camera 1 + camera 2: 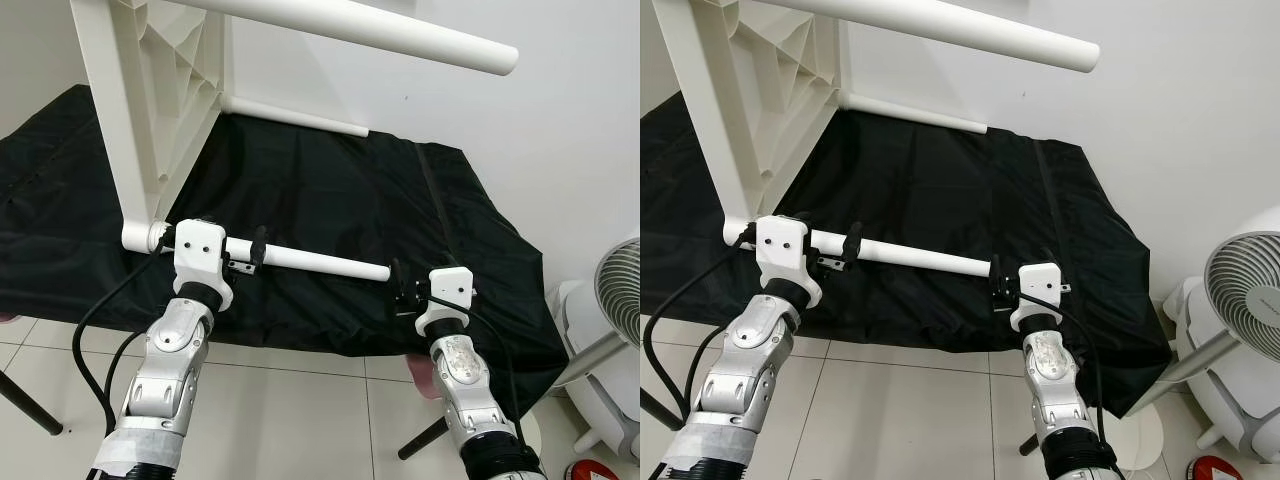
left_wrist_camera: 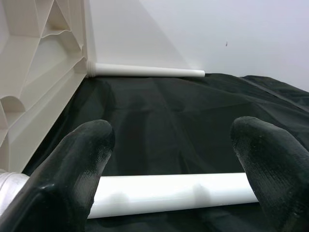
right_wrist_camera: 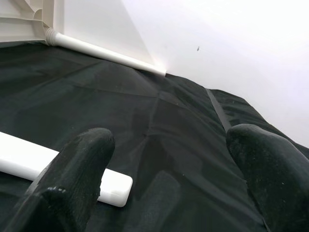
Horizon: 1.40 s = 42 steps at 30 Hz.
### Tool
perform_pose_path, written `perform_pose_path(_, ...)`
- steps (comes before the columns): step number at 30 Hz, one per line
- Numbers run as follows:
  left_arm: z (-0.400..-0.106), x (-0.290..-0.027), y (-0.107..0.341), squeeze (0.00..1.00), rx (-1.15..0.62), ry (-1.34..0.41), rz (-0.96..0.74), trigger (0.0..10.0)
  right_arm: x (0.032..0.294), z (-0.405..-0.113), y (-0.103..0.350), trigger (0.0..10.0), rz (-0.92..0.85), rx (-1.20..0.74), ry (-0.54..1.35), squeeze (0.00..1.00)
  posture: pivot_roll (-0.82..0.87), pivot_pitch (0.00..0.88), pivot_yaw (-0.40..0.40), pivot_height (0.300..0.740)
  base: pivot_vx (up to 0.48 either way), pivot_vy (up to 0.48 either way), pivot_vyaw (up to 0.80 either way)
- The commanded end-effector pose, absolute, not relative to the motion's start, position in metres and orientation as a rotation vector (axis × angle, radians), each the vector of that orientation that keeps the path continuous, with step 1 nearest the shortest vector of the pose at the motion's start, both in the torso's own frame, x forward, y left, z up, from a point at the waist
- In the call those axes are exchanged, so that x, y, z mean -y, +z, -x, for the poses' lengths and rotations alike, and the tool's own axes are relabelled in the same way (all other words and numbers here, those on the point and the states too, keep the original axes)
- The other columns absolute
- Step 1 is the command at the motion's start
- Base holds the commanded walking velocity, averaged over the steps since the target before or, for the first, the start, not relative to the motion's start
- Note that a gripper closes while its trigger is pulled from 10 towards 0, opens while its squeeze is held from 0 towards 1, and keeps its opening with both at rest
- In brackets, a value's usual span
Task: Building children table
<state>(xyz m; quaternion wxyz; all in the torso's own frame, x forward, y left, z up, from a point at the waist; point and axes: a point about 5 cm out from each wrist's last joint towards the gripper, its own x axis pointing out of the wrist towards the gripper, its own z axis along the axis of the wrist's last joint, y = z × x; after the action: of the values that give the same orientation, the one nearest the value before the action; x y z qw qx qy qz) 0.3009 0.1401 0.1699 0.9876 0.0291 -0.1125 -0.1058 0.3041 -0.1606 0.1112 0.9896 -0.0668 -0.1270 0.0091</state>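
A white children's table lies on its side on a black cloth (image 1: 330,190). Its ribbed top panel (image 1: 150,110) stands upright at the left. One leg (image 1: 390,32) sticks out high above, another leg (image 1: 300,115) lies along the wall, and the near leg (image 1: 320,263) lies just above the cloth. My left gripper (image 1: 250,254) is open, its fingers spaced along the near leg (image 2: 169,193) close to the panel. My right gripper (image 1: 402,290) is open at that leg's free end (image 3: 113,189), which lies beside one finger (image 3: 72,179).
The cloth hangs over the near edge above a tiled floor (image 1: 300,420). A white fan (image 1: 1245,300) stands at the right on the floor. A white wall (image 1: 540,140) runs close behind. A dark table leg (image 1: 30,405) slants at the lower left.
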Motion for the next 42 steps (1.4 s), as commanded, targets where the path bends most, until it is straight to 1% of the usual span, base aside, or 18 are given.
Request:
perform_pose_path(1, -0.301, -0.139, 0.165, 0.0, 0.197, -0.209, -0.056, 10.0, 0.16, -0.304, 0.109, 10.0, 0.135, 0.241, 0.023, 0.0, 0.06, 0.0, -0.127, 0.74, 0.0, 0.277, 0.0)
perform_pose_path(11, -0.301, -0.139, 0.165, 0.0, 0.192, -0.208, -0.058, 10.0, 0.159, -0.304, 0.107, 10.0, 0.13, 0.234, 0.02, 0.0, 0.06, 0.0, -0.124, 0.74, 0.0, 0.445, 0.0)
perform_pose_path(28, -0.298, -0.131, 0.166, 0.0, 0.212, -0.248, -0.15, 10.0, 0.159, -0.303, 0.104, 10.0, 0.127, 0.226, 0.014, 0.0, 0.06, 0.0, -0.114, 0.74, 0.0, 0.0, 0.0)
perform_pose_path(42, -0.299, -0.127, 0.166, 0.0, 0.193, -0.279, -0.102, 10.0, 0.16, -0.305, 0.106, 10.0, 0.105, 0.224, 0.005, 0.0, 0.07, 0.0, -0.115, 0.74, 0.0, 0.0, 0.0)
